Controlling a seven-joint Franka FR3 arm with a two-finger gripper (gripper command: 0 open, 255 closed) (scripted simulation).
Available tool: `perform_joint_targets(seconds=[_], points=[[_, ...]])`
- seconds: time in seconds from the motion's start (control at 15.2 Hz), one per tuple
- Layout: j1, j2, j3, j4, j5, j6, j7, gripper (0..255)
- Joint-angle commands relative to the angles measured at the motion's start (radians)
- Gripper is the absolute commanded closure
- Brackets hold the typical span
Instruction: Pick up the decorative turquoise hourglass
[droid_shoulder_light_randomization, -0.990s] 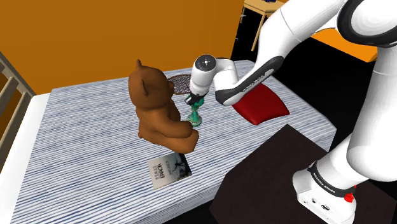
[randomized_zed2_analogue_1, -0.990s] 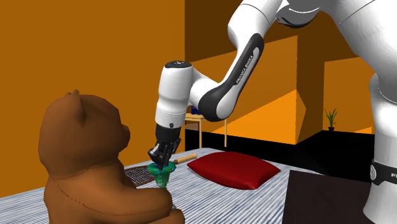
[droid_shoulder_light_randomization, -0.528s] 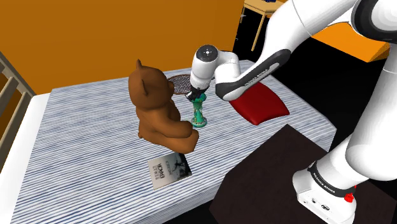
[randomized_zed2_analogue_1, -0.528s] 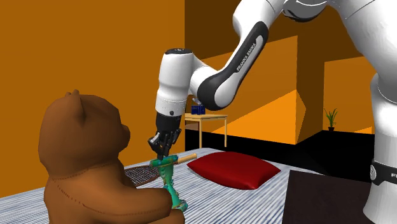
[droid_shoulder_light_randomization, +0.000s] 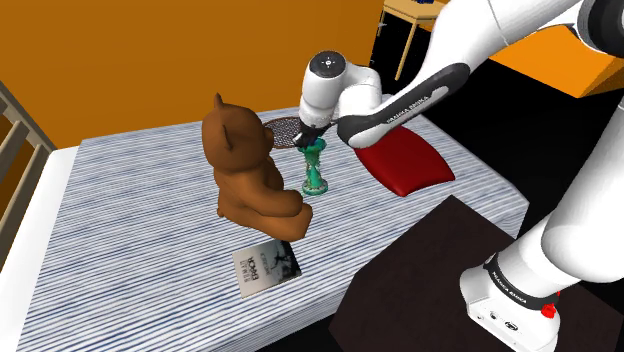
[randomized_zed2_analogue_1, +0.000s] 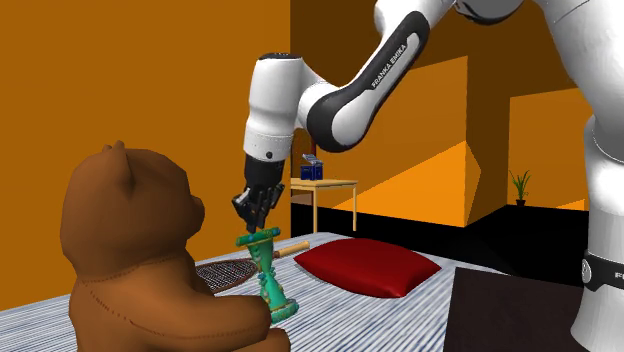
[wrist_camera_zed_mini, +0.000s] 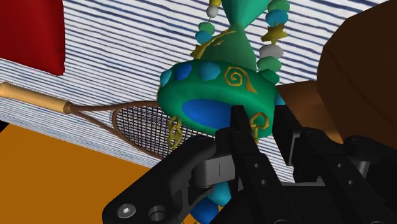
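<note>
Just beside the teddy bear, the turquoise hourglass is held tilted, clamped only at its top cap's rim by the gripper. Slip-out or swing is risked by that edge grip; the bear could be snagged during lift.

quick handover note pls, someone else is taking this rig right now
Gripper: shut on the top cap of the turquoise hourglass, as the wrist view shows.
Things: the hourglass hangs slightly tilted from the fingers, beside the brown teddy bear, over the striped bed. The red cushion lies on the far side from the bear.
Done: grasp made; the base looks just off the bed, though I cannot be certain.
Left: raise it well clear, and mind the bear, which sits close.
</note>
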Motion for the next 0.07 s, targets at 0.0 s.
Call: perform_joint_targets(seconds=[0.0], points=[[-0.003, -0.008, 0.004, -0.001, 0.01, -0.004, -0.009, 255]])
